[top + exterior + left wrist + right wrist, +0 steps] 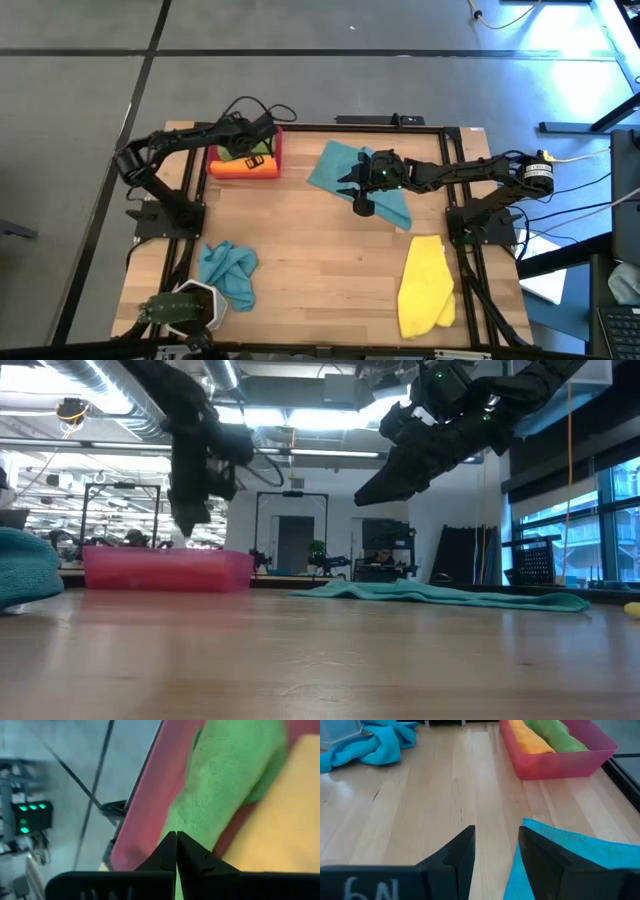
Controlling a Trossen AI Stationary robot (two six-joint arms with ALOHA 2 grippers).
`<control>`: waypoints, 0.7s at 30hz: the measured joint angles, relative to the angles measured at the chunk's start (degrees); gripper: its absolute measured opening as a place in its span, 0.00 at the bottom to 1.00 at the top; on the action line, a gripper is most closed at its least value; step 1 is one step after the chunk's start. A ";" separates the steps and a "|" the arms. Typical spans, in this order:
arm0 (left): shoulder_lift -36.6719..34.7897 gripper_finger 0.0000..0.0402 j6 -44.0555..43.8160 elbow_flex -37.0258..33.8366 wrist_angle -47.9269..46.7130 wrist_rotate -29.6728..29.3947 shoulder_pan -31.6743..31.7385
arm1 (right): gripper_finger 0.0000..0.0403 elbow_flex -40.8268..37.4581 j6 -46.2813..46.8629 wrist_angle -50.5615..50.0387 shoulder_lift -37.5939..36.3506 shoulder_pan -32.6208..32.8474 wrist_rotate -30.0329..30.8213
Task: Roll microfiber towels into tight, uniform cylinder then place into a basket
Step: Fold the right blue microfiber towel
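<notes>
The red basket [277, 152] stands at the far left and holds a rolled orange towel [532, 740] and a rolled green towel [225, 775] side by side. My left gripper [176, 839] hovers shut just above the green roll, over the basket [165, 570]. A teal towel [350, 165] lies spread flat at the far middle. My right gripper [495, 851] hangs open above its near edge [570, 852], clear of it in the low view [372, 492]. A crumpled teal towel [228, 272] and a yellow towel [425, 285] lie on the near half of the table.
A white hexagonal pot with a plant [185, 305] stands at the near left corner, beside the crumpled teal towel. Bare wood [320, 270] lies between that towel and the yellow one. A black frame [300, 126] runs along the table's edges.
</notes>
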 joint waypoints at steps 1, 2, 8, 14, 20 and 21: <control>1.09 0.00 0.01 -0.01 0.28 0.58 0.87 | 0.38 0.00 0.00 -0.08 0.00 0.00 -0.01; 2.24 0.00 -0.01 -0.04 0.11 1.18 1.63 | 0.38 0.00 0.00 -0.20 0.00 0.00 0.00; 8.61 0.00 -0.51 -0.07 -0.83 6.18 3.10 | 0.38 0.00 -0.15 -0.38 0.00 -0.02 0.01; 9.18 0.00 -0.47 -0.07 -3.09 10.49 1.65 | 0.38 0.00 -0.16 -0.09 0.02 -0.03 0.01; 8.78 0.00 0.86 -0.07 -3.55 13.00 0.17 | 0.38 0.00 -0.14 -0.04 0.02 -0.44 0.01; 8.78 0.00 0.97 -0.05 -3.63 13.14 -0.12 | 0.38 0.00 -0.11 -0.07 0.02 -0.57 0.01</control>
